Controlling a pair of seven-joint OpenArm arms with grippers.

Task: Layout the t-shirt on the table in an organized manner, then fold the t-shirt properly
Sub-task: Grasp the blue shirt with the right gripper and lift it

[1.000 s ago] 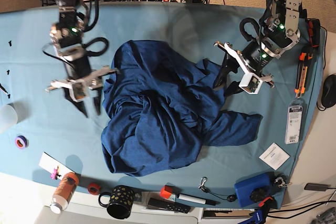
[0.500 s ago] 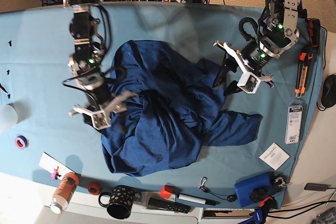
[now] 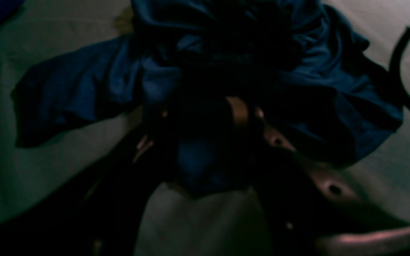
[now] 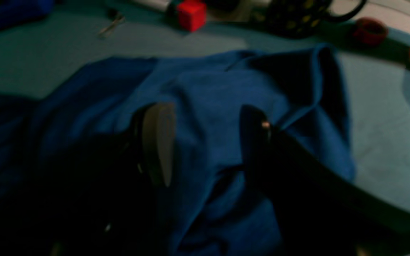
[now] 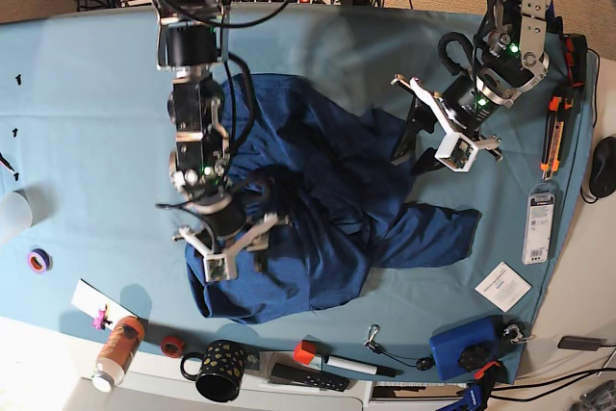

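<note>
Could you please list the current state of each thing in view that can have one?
t-shirt: crumpled in a heap, not laid out, not folded.
right gripper: open, above the t-shirt.
left gripper: at the t-shirt's edge, raised, with nothing between its fingers; partly open.
table: covered with a smooth teal cloth.
mug: upright at the table's near edge.

Two black-and-silver arms with green indicator lights, looped black cables and white brackets at each tool.
</note>
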